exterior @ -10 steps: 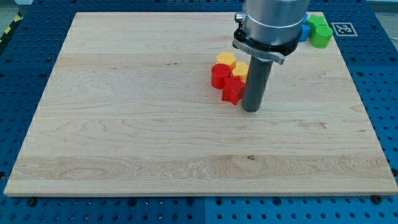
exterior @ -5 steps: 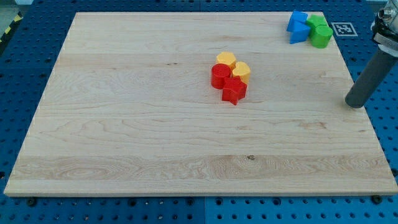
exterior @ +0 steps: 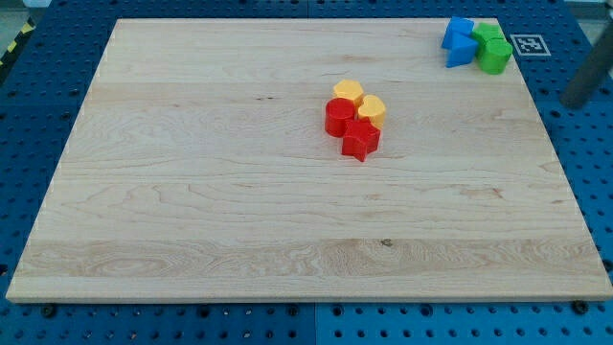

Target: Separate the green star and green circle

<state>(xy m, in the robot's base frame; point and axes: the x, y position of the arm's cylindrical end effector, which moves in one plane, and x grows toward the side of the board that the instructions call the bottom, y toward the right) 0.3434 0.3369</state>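
Observation:
The green star and the green circle sit touching each other at the board's top right corner, the circle just below the star. My tip shows as a blurred dark rod at the view's right edge, off the board. It is to the right of and a little below the green pair, touching no block.
Two blue blocks lie against the left side of the green pair. In the board's middle is a tight cluster: two yellow blocks, a red circle and a red star. The wooden board lies on a blue pegboard table.
The rod has swept from beside the red star in the middle to the right, off the board, and then up along the right edge. No block has moved.

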